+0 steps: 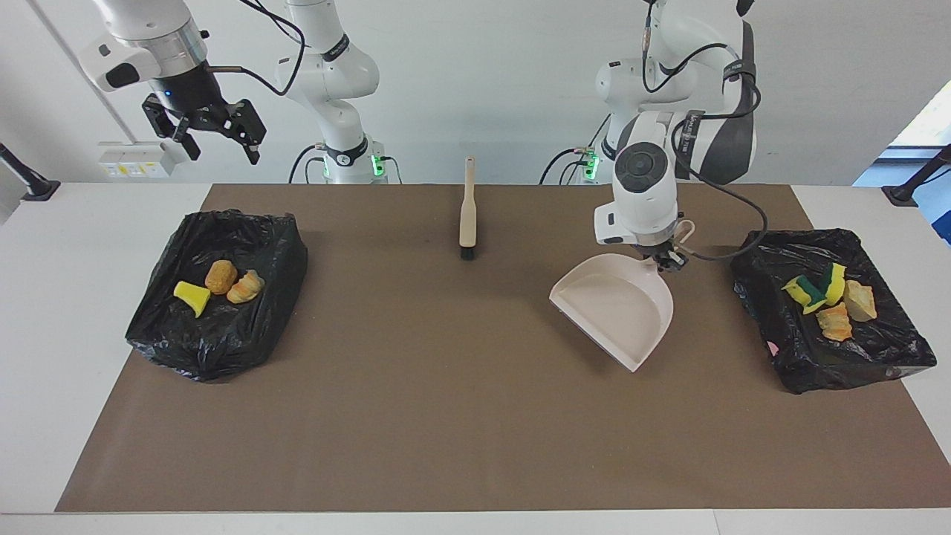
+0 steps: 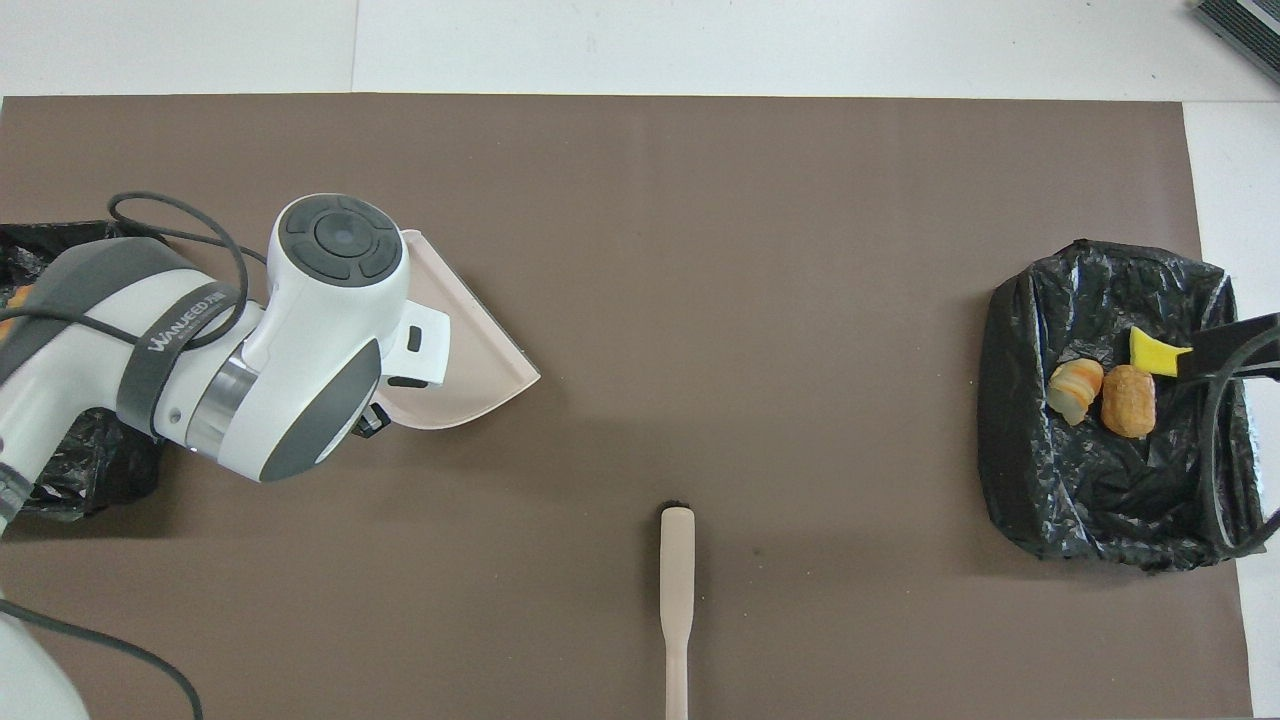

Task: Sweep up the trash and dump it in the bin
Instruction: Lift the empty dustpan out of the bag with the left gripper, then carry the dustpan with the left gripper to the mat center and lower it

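While the left gripper (image 1: pixel 666 258) pinches the handle of the beige dustpan (image 1: pixel 615 306), its jaws pressed shut on it, the pan hangs tilted over the brown mat (image 1: pixel 461 386), between the brush (image 1: pixel 467 212) and the bin at the left arm's end of the desk (image 1: pixel 89 215). In the overhead view the left arm covers most of the dustpan (image 2: pixel 470 350), and the pan's inside looks bare. That bin (image 1: pixel 836 316), lined with a black bag, holds four pieces of the trash (image 1: pixel 831 299): yellow-and-green sponge chunks and tan-orange bread-like lumps. The other black-lined bin (image 1: pixel 215 297), at the right arm's end of the desk, holds three more pieces (image 1: pixel 219 284): a yellow sponge chunk, a brown lump and an orange-striped one. The right gripper (image 1: pixel 206 132) hangs high above the desk's edge near that bin, jaws spread wide and holding nothing. The brush lies flat on the mat, bristles pointing away from the robots, well apart from both bins.
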Robot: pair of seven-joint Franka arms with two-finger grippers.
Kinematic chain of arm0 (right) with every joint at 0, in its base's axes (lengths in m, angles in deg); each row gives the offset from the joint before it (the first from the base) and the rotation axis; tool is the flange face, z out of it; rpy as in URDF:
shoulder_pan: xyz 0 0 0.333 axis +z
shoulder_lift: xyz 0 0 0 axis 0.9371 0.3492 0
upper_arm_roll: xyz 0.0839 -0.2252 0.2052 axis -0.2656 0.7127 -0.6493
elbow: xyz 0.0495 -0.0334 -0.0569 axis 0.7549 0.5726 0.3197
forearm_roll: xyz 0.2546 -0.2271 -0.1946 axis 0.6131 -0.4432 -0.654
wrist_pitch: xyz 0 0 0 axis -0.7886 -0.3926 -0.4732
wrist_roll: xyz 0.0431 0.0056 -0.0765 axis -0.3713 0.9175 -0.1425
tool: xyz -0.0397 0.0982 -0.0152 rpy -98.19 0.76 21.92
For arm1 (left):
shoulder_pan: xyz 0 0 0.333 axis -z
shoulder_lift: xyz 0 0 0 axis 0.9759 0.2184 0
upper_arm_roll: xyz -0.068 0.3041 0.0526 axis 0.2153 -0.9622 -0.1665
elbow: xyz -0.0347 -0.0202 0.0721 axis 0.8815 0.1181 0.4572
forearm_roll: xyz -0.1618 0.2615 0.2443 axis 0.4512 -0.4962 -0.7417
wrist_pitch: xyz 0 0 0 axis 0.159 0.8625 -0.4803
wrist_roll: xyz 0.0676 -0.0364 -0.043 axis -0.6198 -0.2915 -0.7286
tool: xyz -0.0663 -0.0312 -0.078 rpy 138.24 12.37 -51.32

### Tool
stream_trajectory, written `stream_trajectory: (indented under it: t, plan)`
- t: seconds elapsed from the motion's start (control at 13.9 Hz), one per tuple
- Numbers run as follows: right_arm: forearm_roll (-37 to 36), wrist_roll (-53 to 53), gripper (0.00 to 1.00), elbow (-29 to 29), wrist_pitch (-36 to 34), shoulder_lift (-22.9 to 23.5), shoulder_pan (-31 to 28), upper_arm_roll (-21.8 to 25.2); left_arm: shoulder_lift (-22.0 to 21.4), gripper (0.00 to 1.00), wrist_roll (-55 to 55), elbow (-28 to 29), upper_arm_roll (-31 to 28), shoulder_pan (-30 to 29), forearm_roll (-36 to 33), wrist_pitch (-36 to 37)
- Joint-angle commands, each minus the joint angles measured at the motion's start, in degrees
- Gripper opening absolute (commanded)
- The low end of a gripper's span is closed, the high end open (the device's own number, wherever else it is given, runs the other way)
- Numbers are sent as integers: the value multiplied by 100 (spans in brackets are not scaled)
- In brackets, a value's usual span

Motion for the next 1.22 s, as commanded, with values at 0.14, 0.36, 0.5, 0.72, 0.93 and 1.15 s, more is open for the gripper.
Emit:
stream_trajectory:
  t: [0.14, 0.36, 0.5, 0.72, 0.93, 1.15]
  plan:
    - [26, -519, 100, 97, 91, -37, 25, 26, 533, 0, -1712, -963, 44, 365, 532, 323]
    - [18, -537, 100, 273, 294, -107, 52, 26, 1050, 0, -2765, -1612, 88, 706, 586, 446]
    - [18, -546, 100, 273, 285, -107, 87, 18, 1333, 0, -3295, -2026, 88, 822, 612, 447]
    - [132, -502, 100, 221, 285, -90, 78, 26, 1675, 0, -4207, -2562, 88, 998, 752, 411]
    - [132, -502, 100, 220, 232, -90, 69, 35, 2028, 0, -4536, -3073, 88, 1192, 770, 403]
    - [132, -502, 100, 229, 232, -90, 69, 26, 2361, 0, -4781, -3467, 88, 1349, 788, 341]
